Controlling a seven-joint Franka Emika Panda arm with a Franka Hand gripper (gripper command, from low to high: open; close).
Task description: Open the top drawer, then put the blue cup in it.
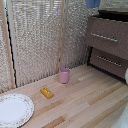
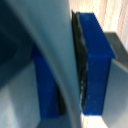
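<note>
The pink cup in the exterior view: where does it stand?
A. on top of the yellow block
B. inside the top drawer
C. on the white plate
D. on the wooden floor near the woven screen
D: the pink cup stands upright on the wooden floor near the woven screen, apart from the white plate and the yellow block.

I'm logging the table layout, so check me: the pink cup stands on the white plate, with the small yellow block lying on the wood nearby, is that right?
Not quite. In the exterior view the pink cup stands on the bare wooden table, well apart from the white plate, which sits at the exterior view's lower left. The small yellow block does lie on the wood nearby, between the cup and the plate.
</note>
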